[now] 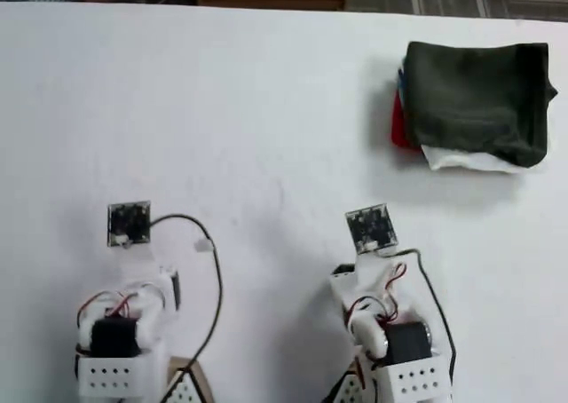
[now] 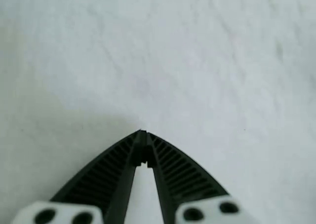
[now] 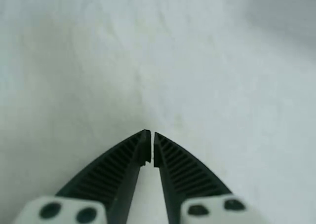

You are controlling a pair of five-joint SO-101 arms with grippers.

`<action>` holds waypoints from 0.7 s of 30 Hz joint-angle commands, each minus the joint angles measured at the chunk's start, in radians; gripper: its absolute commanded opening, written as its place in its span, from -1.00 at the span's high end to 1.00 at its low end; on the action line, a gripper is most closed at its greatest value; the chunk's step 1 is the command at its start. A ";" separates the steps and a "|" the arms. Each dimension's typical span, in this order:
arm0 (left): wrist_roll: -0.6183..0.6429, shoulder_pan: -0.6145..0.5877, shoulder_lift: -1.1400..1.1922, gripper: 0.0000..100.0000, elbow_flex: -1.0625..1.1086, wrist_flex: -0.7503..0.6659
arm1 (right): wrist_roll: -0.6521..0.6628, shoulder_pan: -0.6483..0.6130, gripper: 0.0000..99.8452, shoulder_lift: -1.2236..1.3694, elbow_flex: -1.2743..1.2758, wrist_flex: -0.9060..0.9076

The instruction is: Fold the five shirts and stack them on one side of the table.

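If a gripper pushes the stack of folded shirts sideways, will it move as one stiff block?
Probably not. The stack is soft cloth with sagging edges, so it would likely bunch. Its layers sit unevenly, a white shirt and a red shirt poking out under the dark green shirt, so upper ones may slide off.

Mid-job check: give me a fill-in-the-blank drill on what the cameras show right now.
1. The top shirt is dark ___.
2. At the edge of the stack nearest the arms, the protruding shirt is ___.
3. The left gripper and the right gripper both hang over the table with jaws ___.

Missing words: green; white; shut.
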 commanded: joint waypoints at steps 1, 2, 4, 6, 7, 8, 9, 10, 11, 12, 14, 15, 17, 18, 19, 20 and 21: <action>0.011 0.008 -0.015 0.95 0.022 -0.020 | -0.008 0.070 0.96 0.002 0.006 0.004; 0.011 0.008 -0.015 0.95 0.022 -0.020 | -0.008 0.099 0.96 0.005 0.006 0.004; 0.011 0.008 -0.015 0.95 0.022 -0.020 | -0.006 0.128 0.96 0.010 0.006 0.018; 0.011 0.008 -0.015 0.95 0.022 -0.020 | -0.006 0.128 0.96 0.001 0.006 0.062; 0.011 0.006 -0.015 0.95 0.022 -0.020 | -0.006 0.133 0.96 0.001 0.006 0.062; 0.011 0.006 -0.015 0.95 0.022 -0.020 | -0.006 0.134 0.96 0.001 0.006 0.061; 0.011 0.006 -0.015 0.95 0.022 -0.020 | -0.005 0.130 0.96 0.001 0.006 0.059; 0.011 0.006 -0.015 0.95 0.022 -0.020 | -0.003 0.130 0.96 0.001 0.006 0.059; 0.011 0.006 -0.015 0.95 0.022 -0.020 | -0.006 0.134 0.96 0.001 0.006 0.059; 0.011 0.005 -0.015 0.95 0.022 -0.020 | -0.006 0.136 0.96 0.001 0.006 0.059; 0.009 -0.011 -0.017 0.95 0.022 -0.020 | -0.006 0.136 0.96 0.001 0.006 0.059; 0.009 -0.015 -0.017 0.95 0.022 -0.020 | -0.006 0.136 0.96 0.001 0.006 0.059; 0.009 -0.017 -0.017 0.95 0.022 -0.020 | -0.006 0.136 0.96 0.001 0.006 0.059; 0.009 -0.017 -0.017 0.95 0.022 -0.020 | -0.006 0.136 0.96 0.001 0.006 0.059; 0.009 -0.017 -0.017 0.95 0.022 -0.020 | -0.006 0.136 0.96 0.001 0.006 0.059; 0.009 -0.017 -0.017 0.95 0.022 -0.020 | -0.006 0.136 0.96 0.001 0.006 0.059; 0.009 -0.017 -0.017 0.95 0.022 -0.020 | -0.006 0.136 0.96 0.001 0.006 0.059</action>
